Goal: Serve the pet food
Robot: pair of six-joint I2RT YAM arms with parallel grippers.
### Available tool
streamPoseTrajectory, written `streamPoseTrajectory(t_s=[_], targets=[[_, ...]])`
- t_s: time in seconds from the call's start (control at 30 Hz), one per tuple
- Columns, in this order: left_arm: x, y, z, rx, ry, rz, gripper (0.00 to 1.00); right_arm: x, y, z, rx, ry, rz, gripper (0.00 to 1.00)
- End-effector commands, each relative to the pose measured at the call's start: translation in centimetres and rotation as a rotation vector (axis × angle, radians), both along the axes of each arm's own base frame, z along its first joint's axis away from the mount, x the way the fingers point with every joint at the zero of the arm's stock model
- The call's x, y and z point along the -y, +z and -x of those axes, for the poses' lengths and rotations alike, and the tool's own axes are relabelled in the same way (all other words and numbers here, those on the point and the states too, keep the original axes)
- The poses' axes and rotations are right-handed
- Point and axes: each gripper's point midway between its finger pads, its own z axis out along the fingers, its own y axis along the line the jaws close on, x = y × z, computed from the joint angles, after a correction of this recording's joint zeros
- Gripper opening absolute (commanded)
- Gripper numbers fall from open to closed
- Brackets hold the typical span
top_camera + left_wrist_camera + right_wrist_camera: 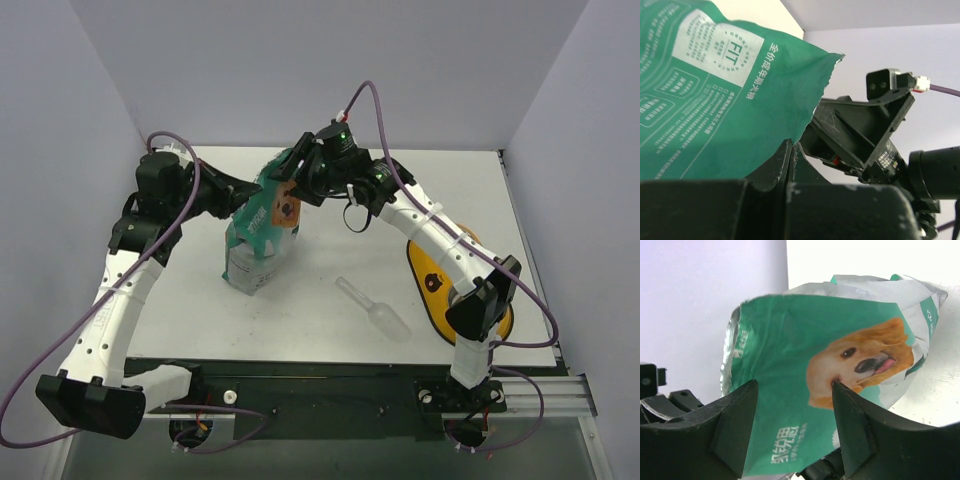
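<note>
The teal-green bag with a dog picture [262, 225] stands upright on the table, its torn top open. My left gripper [246, 199] is shut on the bag's upper left edge; in the left wrist view its jaws [790, 148] pinch the green bag [715, 100]. My right gripper [297, 182] is open at the bag's top right, and in the right wrist view the gripper [795, 386] has the bag's dog face [860, 360] showing between its spread fingers. No kibble pellets are in view; the bag's inside is hidden.
A clear plastic scoop [376, 308] lies on the table right of the bag. A yellow-orange bowl [428, 278] sits at the right, partly under the right arm. Walls close the left, back and right sides.
</note>
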Motion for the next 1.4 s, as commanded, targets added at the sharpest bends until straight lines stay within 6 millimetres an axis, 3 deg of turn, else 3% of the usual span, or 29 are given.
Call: streamPoseTrajectory(t_s=[0.0, 0.13, 0.6, 0.77, 1.07, 1.37], targets=[[2.5, 5.2, 1.9, 0.083, -0.072, 0.201, 0.0, 1.0, 1.6, -0.1, -0.004, -0.071, -0.055, 0.59], [2.7, 4.6, 2.6, 0.054, -0.07, 0.136, 0.0, 1.3, 2.5, -0.6, 0.013, -0.092, -0.071, 0.62], [2.6, 4.4, 3.4, 0.054, -0.058, 0.119, 0.0, 1.6, 5.3, 1.0, 0.076, -0.071, -0.141, 0.65], [2.5, 4.2, 3.3, 0.052, -0.051, 0.11, 0.0, 1.3, 4.8, 1.3, 0.068, -0.056, -0.138, 0.64], [2.5, 3.8, 3.0, 0.042, -0.043, 0.105, 0.0, 1.0, 3.6, 1.7, 0.053, -0.036, -0.133, 0.51], [2.4, 3.2, 3.0, 0.027, -0.043, 0.081, 0.0, 0.3, 4.3, 1.9, 0.073, -0.022, -0.145, 0.56]])
